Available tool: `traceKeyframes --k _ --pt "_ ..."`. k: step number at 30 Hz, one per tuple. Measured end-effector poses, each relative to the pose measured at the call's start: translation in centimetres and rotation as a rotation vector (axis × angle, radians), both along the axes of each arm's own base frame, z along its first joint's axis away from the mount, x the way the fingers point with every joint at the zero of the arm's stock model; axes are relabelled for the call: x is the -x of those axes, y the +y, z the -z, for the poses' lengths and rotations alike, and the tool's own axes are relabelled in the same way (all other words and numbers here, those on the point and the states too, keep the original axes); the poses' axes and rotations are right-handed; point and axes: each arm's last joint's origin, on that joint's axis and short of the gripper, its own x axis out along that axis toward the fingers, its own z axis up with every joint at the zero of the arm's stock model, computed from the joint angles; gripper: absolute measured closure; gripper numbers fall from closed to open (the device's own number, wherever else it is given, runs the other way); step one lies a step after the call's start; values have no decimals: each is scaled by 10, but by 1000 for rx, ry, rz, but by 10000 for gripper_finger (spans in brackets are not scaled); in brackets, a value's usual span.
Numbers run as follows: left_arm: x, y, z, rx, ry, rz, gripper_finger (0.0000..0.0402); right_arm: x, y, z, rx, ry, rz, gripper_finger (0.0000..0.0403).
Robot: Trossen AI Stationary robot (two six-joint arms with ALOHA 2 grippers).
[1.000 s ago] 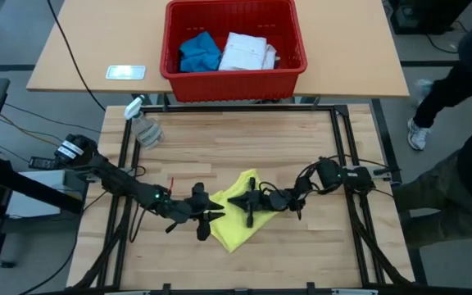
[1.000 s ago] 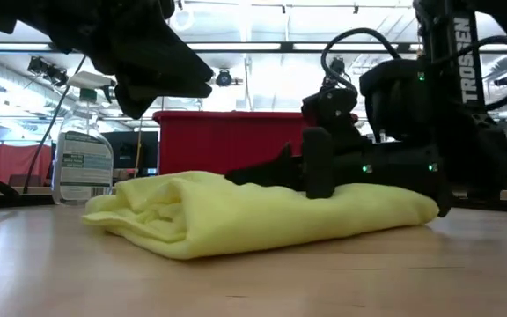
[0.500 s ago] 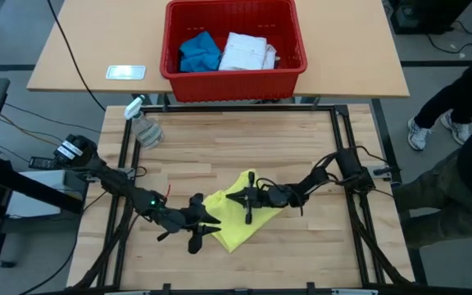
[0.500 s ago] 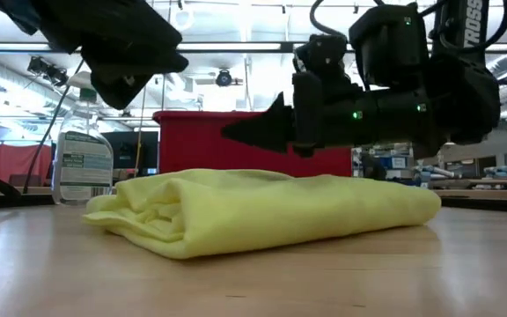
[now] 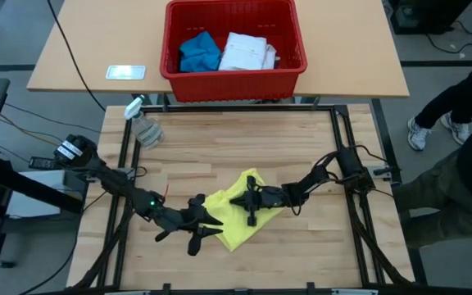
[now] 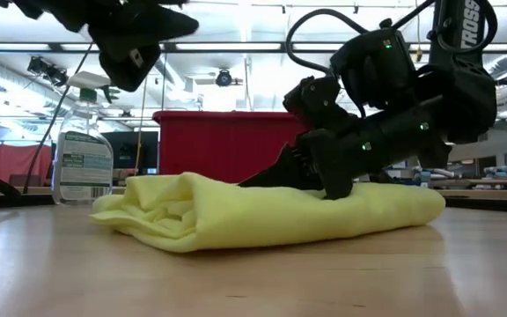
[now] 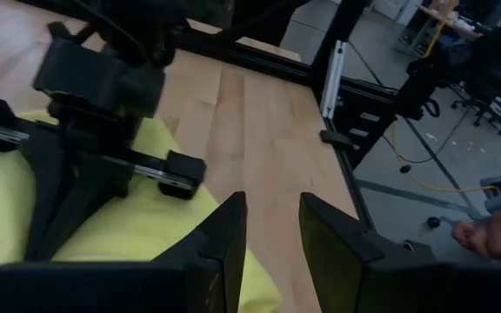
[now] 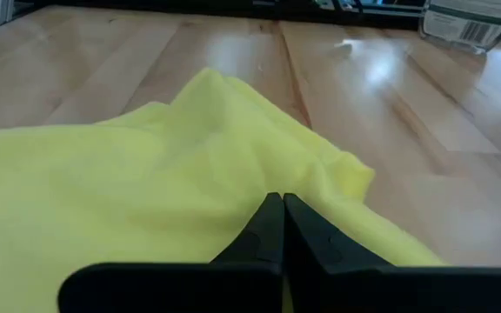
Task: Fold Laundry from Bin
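right gripper (image 5: pixel 249 201) jaws clenched, tipped back down onto the yellow T-shirt (image 5: pixel 234 215) after lifting off, left gripper (image 5: pixel 206 229) jaws slightly parted and empty, hovering at the shirt's edge, shirt bunched mid-surface, red bin (image 5: pixel 233 47) well apart

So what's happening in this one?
Two arms are folding a yellow T-shirt on the wooden table. The right gripper, shut, presses down on the bundled shirt. The left gripper is at the shirt's edge, fingers parted, holding nothing. A blue piece and a white shirt wait in the red bin.
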Motion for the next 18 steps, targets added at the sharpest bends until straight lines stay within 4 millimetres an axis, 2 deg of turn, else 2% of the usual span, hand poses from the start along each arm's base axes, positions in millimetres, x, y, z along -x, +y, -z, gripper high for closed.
traceKeyframes --k 4,11,18 --pt "3 -6 -1 8 -11 23 287 0 0 -1 -13 -12 4 394" --pt "7 -12 -2 14 -17 47 287 -3 0 -14 -40 -166 39 394" --pt "9 -10 -14 58 -71 45 287 -3 2 -15 -49 -176 38 394"
